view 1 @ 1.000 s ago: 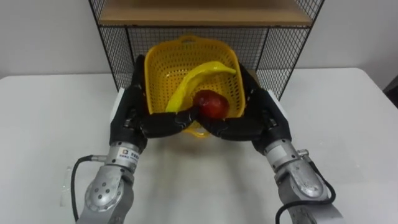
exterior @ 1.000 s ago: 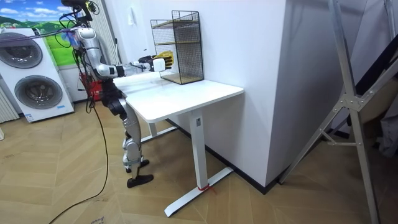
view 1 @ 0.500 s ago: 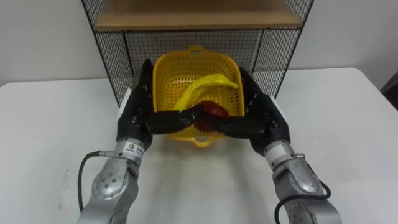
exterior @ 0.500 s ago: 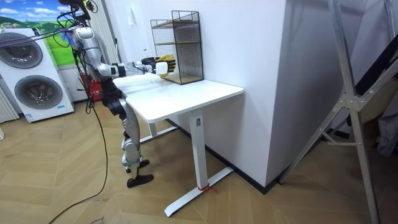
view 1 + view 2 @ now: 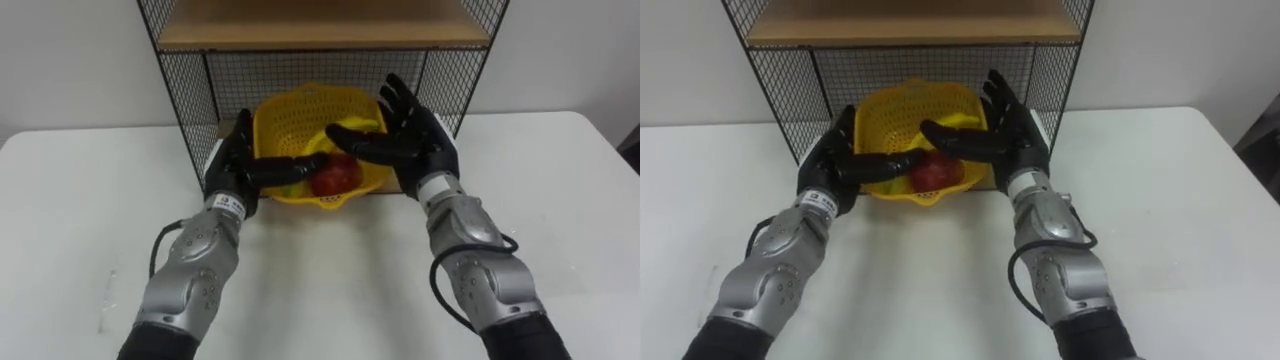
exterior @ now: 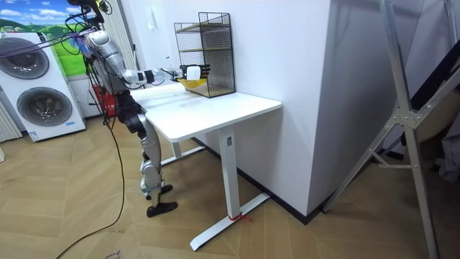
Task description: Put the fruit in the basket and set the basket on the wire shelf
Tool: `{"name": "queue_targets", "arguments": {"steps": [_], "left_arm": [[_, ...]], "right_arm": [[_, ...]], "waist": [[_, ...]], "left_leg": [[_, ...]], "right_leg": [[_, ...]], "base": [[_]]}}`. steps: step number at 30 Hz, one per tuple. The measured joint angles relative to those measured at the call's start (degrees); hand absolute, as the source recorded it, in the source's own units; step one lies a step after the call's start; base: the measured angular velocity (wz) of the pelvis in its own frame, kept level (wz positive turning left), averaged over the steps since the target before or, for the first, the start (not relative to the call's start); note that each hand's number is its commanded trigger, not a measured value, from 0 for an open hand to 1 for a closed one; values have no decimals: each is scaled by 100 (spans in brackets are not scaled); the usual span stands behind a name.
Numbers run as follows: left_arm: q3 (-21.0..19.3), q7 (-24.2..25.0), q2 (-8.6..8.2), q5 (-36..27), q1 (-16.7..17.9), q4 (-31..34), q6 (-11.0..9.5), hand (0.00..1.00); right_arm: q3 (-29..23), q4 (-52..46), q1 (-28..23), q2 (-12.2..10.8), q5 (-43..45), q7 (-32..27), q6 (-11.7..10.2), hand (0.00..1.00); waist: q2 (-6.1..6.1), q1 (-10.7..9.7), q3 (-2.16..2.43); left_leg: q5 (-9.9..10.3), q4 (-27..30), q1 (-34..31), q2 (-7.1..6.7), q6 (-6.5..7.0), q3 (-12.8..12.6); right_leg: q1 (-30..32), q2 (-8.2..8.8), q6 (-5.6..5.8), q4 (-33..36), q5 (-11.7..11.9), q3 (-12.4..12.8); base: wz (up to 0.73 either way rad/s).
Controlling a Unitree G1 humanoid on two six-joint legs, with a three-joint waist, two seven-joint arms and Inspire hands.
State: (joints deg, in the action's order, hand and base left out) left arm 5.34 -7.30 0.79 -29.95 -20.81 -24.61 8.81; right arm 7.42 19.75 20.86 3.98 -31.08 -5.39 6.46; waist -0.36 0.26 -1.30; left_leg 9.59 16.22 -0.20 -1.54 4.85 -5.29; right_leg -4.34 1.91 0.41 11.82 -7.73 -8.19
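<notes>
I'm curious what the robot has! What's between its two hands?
The yellow basket with a red apple inside sits between the left hand and the right hand; both eye views show it.

Glossy perforated plastic basket (image 5: 292, 125), black metal wire shelf (image 5: 188, 100), seemingly wooden board (image 5: 310, 25), matt white table (image 5: 570, 210)

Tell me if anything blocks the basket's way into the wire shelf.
Nothing visible does. The basket is at the mouth of the open bottom bay of the wire shelf, with the apple inside. The left hand and right hand are open beside it.
</notes>
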Motion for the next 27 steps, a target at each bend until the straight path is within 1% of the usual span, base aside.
{"name": "queue_targets", "arguments": {"steps": [1, 2, 3, 4, 6, 7, 8, 9, 10, 13, 15, 17, 18, 20, 22, 27], "left_arm": [[-66, -64, -1, 6, -188, -122, 112, 0], [-106, -129, 1, 6, -319, -143, 184, 0], [-117, -132, 17, 1, -375, -146, 210, 0], [-161, -153, 54, -27, -482, -176, 248, 0], [-245, -225, 66, -214, -658, -261, 324, 0], [-301, -243, 68, -279, -799, -392, 361, 0], [-344, -257, 66, -341, -922, -517, 403, 0], [-364, -263, 65, -365, -973, -565, 423, 0], [-409, -287, 66, -376, -1056, -631, 488, 0], [-492, -413, 69, -490, -1238, -705, 619, 0], [-528, -470, 71, -536, -1350, -720, 626, 0], [-601, -494, 71, -548, -1602, -920, 637, 0], [-635, -497, 69, -547, -1637, -935, 638, 0], [-673, -500, 70, -548, -1789, -1001, 642, 0], [-735, -500, 71, -563, -1852, -1036, 668, 0], [-745, -511, 94, -584, -1892, -1172, 776, 0]], "right_arm": [[-21, 127, 191, -14, 7, -64, 120, 0], [-27, 243, 371, -34, 7, -120, 171, 0], [-27, 283, 452, -28, 20, -142, 194, 0], [-35, 445, 652, -15, 48, -155, 227, 0], [-59, 688, 912, -3, 33, -177, 298, 0], [-105, 836, 1058, -20, 23, -204, 342, 0], [-154, 961, 1171, -21, -16, -206, 374, 0], [-191, 997, 1212, -22, -26, -207, 394, 0], [-219, 1083, 1301, -14, -48, -218, 420, 0], [-316, 1336, 1480, -27, -400, -312, 457, 0], [-413, 1525, 1637, -51, -533, -394, 485, 0], [-451, 1882, 1932, -50, -542, -442, 488, 0], [-462, 1970, 2001, -51, -555, -442, 488, 0], [-580, 2183, 2189, -49, -701, -442, 488, 0], [-639, 2358, 2317, -49, -743, -443, 488, 0], [-646, 2536, 2392, -44, -993, -472, 489, 0]], "waist": [[2, 5, 5], [-9, 6, 12], [-9, -2, 12], [-8, -3, 13], [-11, 4, 14], [-12, 6, 17], [-14, 9, 21], [-16, 12, 21], [-19, 11, 24], [-21, 12, 42], [-9, 12, 58], [0, 11, 68], [1, 12, 69], [13, 10, 88], [34, 4, 102], [40, 4, 104]], "left_leg": [[-7, -25, -2, -4, -2, -2], [-46, -93, 3, -10, -4, -22], [-61, -110, 2, -9, -1, -33], [-97, -143, 9, -13, 3, -54], [-120, -170, 15, -12, -2, -67], [-121, -174, 15, -10, -5, -67], [-122, -181, 19, -10, -6, -66], [-124, -185, 18, -10, -8, -66], [-126, -190, 16, -10, -11, -71], [-128, -191, 11, -10, -10, -74], [-129, -189, 16, -6, -10, -79], [-129, -195, 59, -3, -10, -81], [-129, -200, 75, -3, -10, -82], [-130, -203, 90, 0, -11, -84], [-130, -225, 109, -1, -11, -85], [-138, -265, 133, -2, -19, -84]], "right_leg": [[23, 1, 0, 0, 0, 6], [35, 6, -1, -7, 8, 14], [46, 9, -2, -10, 13, 10], [67, 17, -7, -12, 24, 10], [93, 20, -14, -7, 41, 6], [93, 18, -16, -8, 42, 5], [93, 18, -17, -9, 42, -1], [96, 19, -17, -9, 42, -1], [106, 19, -18, -9, 43, 2], [102, 20, -22, -8, 47, -4], [101, 25, -29, -4, 54, -23], [57, 25, -31, -6, 56, -24], [42, 25, -31, -7, 56, -25], [26, 26, -34, -8, 59, -36], [8, 28, -33, -10, 60, -36], [-7, 24, -34, -10, 60, -32]], "base": [[-4], [0], [0], [0], [-3], [0], [0], [0], [0], [0], [0], [0], [0], [0], [0], [0]]}}
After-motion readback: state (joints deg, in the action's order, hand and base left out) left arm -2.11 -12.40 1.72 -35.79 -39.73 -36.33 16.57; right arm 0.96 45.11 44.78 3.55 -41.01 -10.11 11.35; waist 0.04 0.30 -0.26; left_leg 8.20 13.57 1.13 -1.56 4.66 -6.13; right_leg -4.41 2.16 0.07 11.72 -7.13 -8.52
